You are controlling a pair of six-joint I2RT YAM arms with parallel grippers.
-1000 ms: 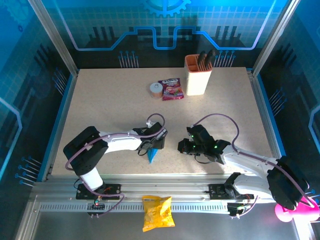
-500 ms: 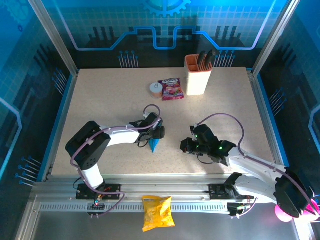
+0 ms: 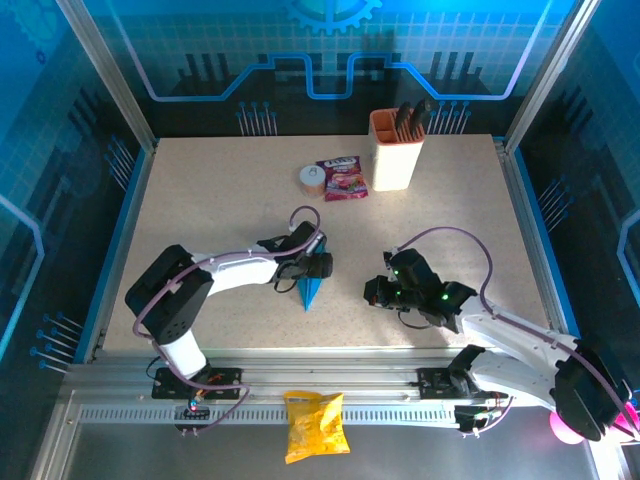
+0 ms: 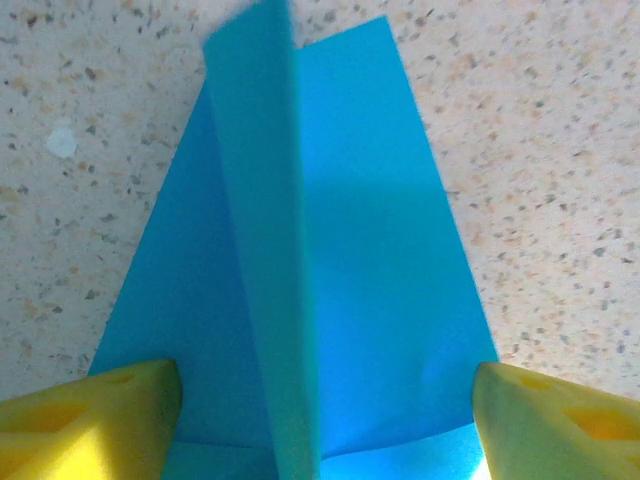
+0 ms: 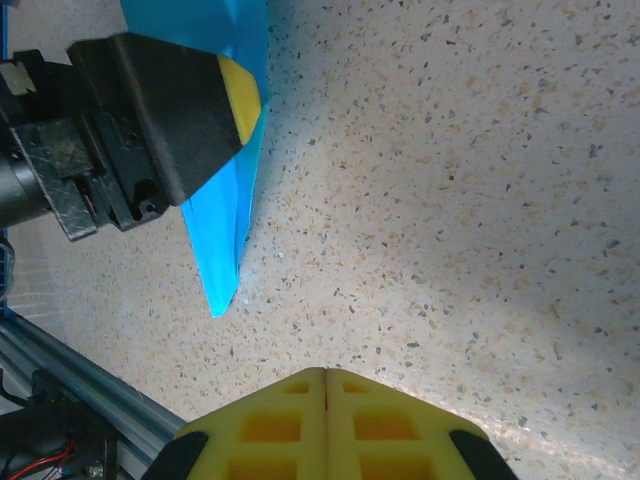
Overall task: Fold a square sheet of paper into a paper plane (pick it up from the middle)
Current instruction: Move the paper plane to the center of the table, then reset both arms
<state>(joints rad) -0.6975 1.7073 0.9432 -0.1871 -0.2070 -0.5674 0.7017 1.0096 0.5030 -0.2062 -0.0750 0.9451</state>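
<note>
The paper plane [image 3: 311, 290] is a narrow cyan-blue dart lying on the speckled table, its point toward the near edge. In the left wrist view its centre fold [image 4: 270, 250] stands up between two flat wings. My left gripper [image 3: 317, 268] hangs over the wide tail end, open, with a yellow fingertip [image 4: 100, 420] just outside each wing edge. The right gripper [image 3: 372, 292] rests to the right of the plane, well apart from it. Its yellow pads [image 5: 280, 425] are pressed together on nothing, and the dart's point [image 5: 222, 285] shows ahead to the left.
At the back stand a cream holder with dark handles [image 3: 393, 150], a red-purple snack packet [image 3: 342, 178] and a small roll [image 3: 312, 178]. A yellow crisp bag [image 3: 315, 425] lies on the front rail below the table edge.
The left gripper has moved a little away from its base and up the table over the plane, its jaws slightly wider. The plane now lies slightly farther up the table. The right arm drifted slightly right.
</note>
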